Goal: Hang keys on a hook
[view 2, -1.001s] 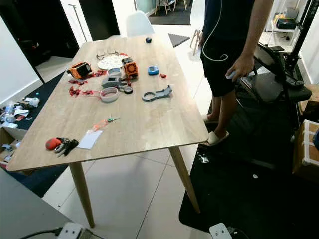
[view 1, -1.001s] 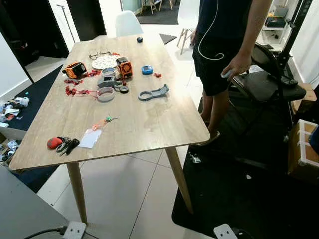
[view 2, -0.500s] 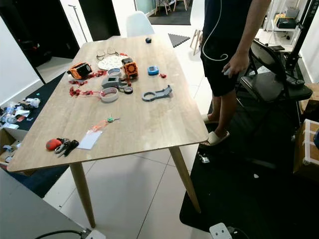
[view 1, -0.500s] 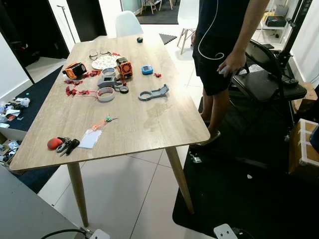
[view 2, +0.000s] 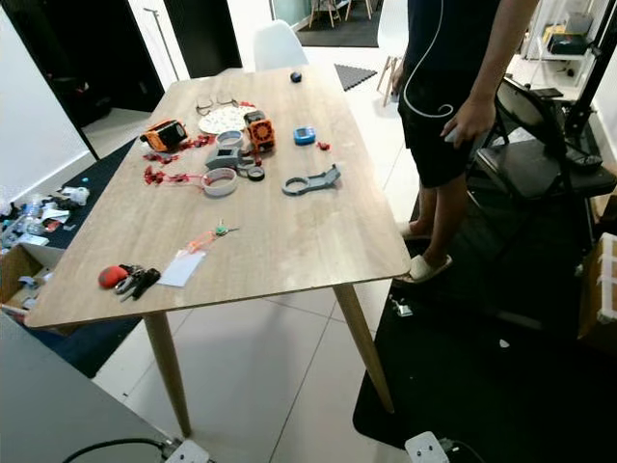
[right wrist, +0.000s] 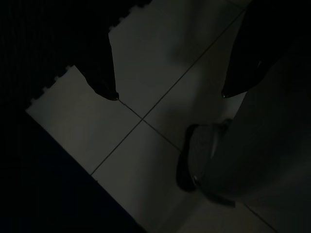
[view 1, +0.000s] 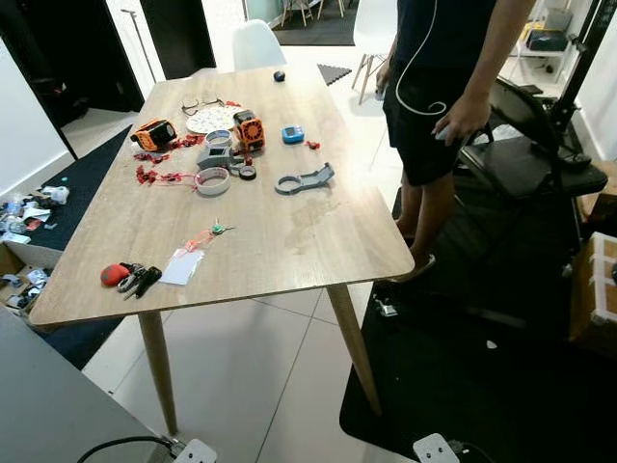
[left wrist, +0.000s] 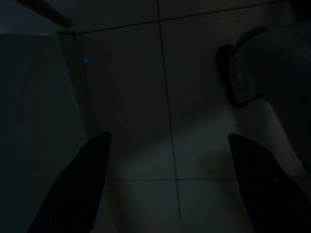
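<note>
A bunch of keys (view 1: 127,278) with a red fob lies near the front left corner of the wooden table (view 1: 289,241), beside a white card (view 1: 181,268). A grey flat bracket with one ring end (view 1: 304,179) rests mid-table. In the dark left wrist view my left gripper (left wrist: 170,179) hangs open over floor tiles, its fingers (left wrist: 80,184) wide apart. My right gripper (right wrist: 170,94) also hangs open above pale tiles and the edge of a black mat, its fingers (right wrist: 99,68) spread.
A person (view 1: 443,87) stands at the table's right side beside a black chair (view 1: 530,154). Orange gadgets, a tape roll (view 1: 211,181) and small red parts crowd the far left of the table. A black mat (view 1: 482,386) covers the floor at right. A white chair (view 1: 258,43) stands at the far end.
The whole picture has shifted slightly, so the camera moved. The person's hand drew in toward the hip, then out again. Things on the table have stayed put.
</note>
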You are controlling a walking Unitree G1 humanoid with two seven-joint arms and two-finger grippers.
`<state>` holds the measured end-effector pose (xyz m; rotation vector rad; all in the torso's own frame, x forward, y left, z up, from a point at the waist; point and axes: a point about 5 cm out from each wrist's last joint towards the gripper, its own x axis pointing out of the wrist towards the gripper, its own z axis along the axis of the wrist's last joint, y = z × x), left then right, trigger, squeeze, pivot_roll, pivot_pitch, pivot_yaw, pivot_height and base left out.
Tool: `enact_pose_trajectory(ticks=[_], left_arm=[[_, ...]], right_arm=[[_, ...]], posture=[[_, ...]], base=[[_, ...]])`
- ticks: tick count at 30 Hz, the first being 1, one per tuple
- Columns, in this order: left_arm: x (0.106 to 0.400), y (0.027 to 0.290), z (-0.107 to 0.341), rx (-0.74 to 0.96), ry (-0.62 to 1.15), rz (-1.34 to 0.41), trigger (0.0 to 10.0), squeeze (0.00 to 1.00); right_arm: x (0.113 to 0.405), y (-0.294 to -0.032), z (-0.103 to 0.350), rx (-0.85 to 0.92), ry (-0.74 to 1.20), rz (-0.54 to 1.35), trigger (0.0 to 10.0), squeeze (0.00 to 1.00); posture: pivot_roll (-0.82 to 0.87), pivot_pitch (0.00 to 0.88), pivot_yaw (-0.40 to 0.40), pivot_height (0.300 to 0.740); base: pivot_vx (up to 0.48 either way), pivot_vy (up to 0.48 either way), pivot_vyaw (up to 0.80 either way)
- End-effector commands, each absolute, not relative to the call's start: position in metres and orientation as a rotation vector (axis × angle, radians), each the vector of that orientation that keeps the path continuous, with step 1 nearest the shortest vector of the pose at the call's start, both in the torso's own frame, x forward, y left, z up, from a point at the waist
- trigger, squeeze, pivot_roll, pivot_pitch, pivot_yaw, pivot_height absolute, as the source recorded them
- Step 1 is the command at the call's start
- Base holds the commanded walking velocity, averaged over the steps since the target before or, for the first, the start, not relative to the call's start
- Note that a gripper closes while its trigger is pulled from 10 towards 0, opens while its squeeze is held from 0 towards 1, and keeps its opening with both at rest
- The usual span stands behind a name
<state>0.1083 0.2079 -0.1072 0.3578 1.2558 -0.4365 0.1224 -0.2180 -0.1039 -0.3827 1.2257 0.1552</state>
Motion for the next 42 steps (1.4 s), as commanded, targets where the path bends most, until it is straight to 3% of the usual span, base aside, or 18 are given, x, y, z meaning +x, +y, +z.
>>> enact_pose_trajectory(ticks=[1, 11, 12, 15, 19, 25, 27, 28, 30, 33, 38, 40, 42], left_arm=[[0.106, 0.216, -0.106, 0.386, 1.269, -0.436, 10.0, 0.00], [0.111, 0.210, -0.107, 0.360, 1.251, -0.388, 10.0, 0.00], [0.112, 0.201, -0.108, 0.327, 1.239, -0.364, 10.0, 0.00], [0.111, 0.195, -0.109, 0.302, 1.236, -0.347, 10.0, 0.00], [0.103, 0.188, -0.113, 0.254, 1.239, -0.323, 10.0, 0.00], [0.117, 0.192, -0.108, 0.104, 1.132, -0.124, 10.0, 0.00], [0.150, 0.211, -0.091, -0.074, 0.920, 0.056, 10.0, 0.00], [0.150, 0.211, -0.091, -0.074, 0.920, 0.056, 10.0, 0.00], [0.179, 0.232, -0.070, -0.199, 0.718, 0.146, 10.0, 0.00], [0.202, 0.253, -0.047, -0.283, 0.536, 0.140, 10.0, 0.00], [0.216, 0.274, -0.024, -0.340, 0.374, 0.128, 10.0, 0.00], [0.221, 0.294, -0.008, -0.385, 0.254, 0.148, 10.0, 0.00], [0.221, 0.308, 0.003, -0.306, 0.235, 0.111, 10.0, 0.00]], right_arm=[[0.122, -0.188, -0.109, -0.330, 1.216, 0.234, 10.0, 0.00], [0.111, -0.191, -0.112, -0.367, 1.252, 0.241, 10.0, 0.00], [0.113, -0.202, -0.110, -0.397, 1.254, 0.240, 10.0, 0.00], [0.115, -0.209, -0.108, -0.421, 1.252, 0.240, 10.0, 0.00], [0.130, -0.230, -0.099, -0.478, 1.226, 0.224, 10.0, 0.00], [0.141, -0.240, -0.093, -0.508, 1.206, 0.220, 10.0, 0.00], [0.143, -0.239, -0.092, -0.508, 1.202, 0.221, 10.0, 0.00], [0.143, -0.239, -0.092, -0.508, 1.202, 0.221, 10.0, 0.00], [0.141, -0.236, -0.094, -0.504, 1.205, 0.232, 10.0, 0.00], [0.136, -0.229, -0.097, -0.493, 1.216, 0.252, 10.0, 0.00], [0.131, -0.224, -0.100, -0.477, 1.222, 0.258, 10.0, 0.00], [0.130, -0.224, -0.100, -0.461, 1.224, 0.248, 10.0, 0.00], [0.128, -0.223, -0.101, -0.451, 1.229, 0.241, 10.0, 0.00]], posture=[[0.02, 0.020, 0.161, 0.740], [-0.01, 0.011, 0.108, 0.740], [-0.04, 0.011, 0.054, 0.740], [-0.04, 0.012, 0.047, 0.740], [-0.07, 0.013, -0.021, 0.740], [-0.07, 0.016, -0.039, 0.740], [-0.06, 0.017, -0.039, 0.740], [-0.06, 0.017, -0.039, 0.740], [-0.06, 0.017, -0.039, 0.740], [-0.05, 0.020, -0.025, 0.740], [-0.05, 0.022, -0.004, 0.740], [-0.06, 0.025, 0.006, 0.740], [-0.06, 0.026, 0.006, 0.740]], base=[[0.000, 0.000, 0.00], [0.000, 0.000, 0.00], [0.000, 0.000, 0.00], [0.000, 0.000, 0.00], [0.000, 0.000, 0.00], [0.000, 0.000, 0.00], [0.000, 0.000, 0.00], [0.000, 0.000, 0.00], [0.000, 0.000, 0.00], [0.000, 0.000, 0.00], [0.000, 0.000, 0.00], [0.000, 0.000, 0.00], [0.000, 0.000, 0.00]])
